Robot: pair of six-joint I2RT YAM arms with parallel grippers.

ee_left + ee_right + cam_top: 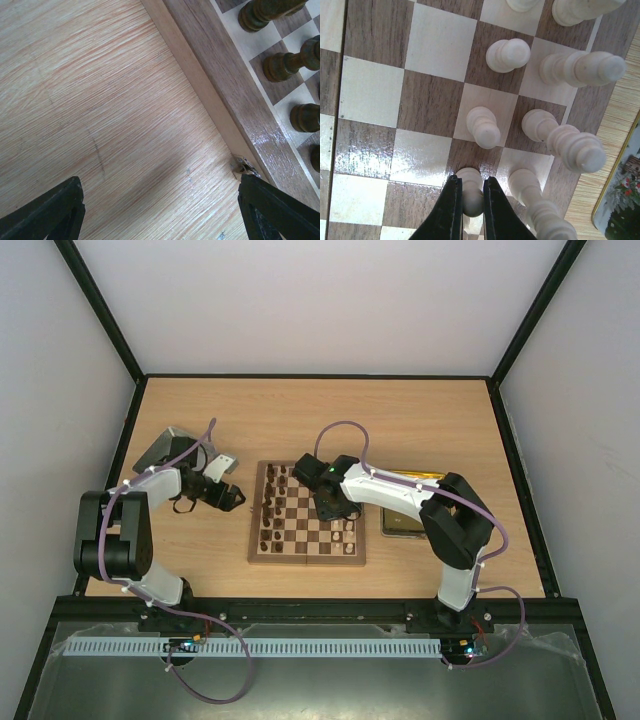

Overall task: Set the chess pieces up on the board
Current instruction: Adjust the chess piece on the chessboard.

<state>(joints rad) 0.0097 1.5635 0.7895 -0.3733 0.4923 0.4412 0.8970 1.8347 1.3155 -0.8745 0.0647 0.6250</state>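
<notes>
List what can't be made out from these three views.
Top external: piece types on the board are too small to tell; the right arm covers most of the tray.
Right wrist: the right gripper hides the sides of the cream piece it holds.
Left wrist: the right edge cuts off the dark pieces.

no writing, number or brand can be read in any of the views. the tray (622, 175) at the lower right of the right wrist view carries a printed picture with red and green spots, too small and cut off to tell whether it holds any letters.
</notes>
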